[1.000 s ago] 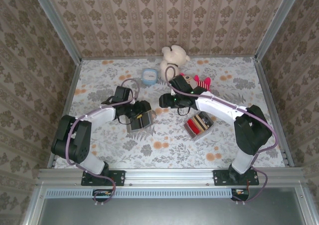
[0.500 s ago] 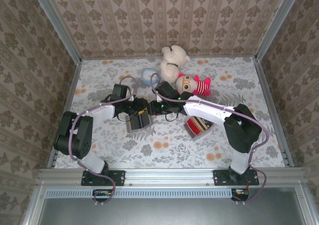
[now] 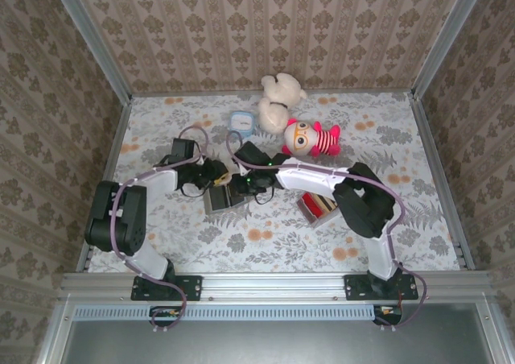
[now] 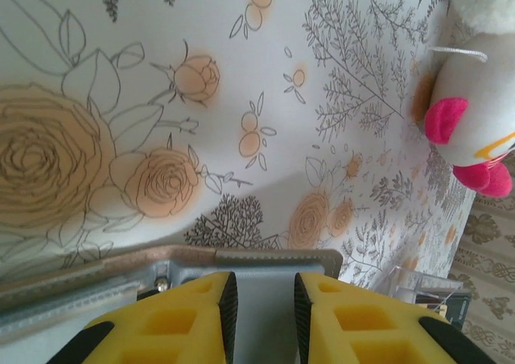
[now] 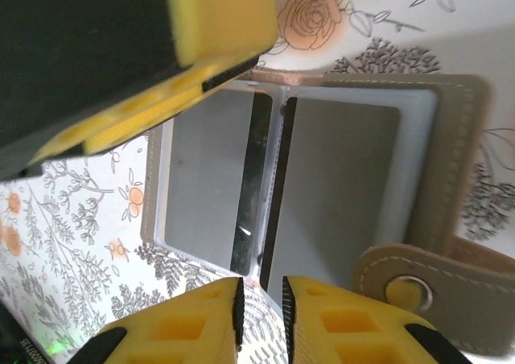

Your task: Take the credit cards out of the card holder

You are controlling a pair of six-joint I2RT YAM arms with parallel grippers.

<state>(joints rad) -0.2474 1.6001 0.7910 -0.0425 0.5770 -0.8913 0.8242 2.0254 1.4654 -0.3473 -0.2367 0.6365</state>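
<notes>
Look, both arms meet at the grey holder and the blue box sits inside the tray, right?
No. The box sits on the table, beside the bear, not inside the tray. The top view shows it. The rest is right.

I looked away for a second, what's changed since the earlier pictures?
The right hand swung left from beside the striped doll to the card holder; the left hand shifted slightly left. Both hands closed most of the way. Card holder, doll, teddy, tray and blue box stayed put.
</notes>
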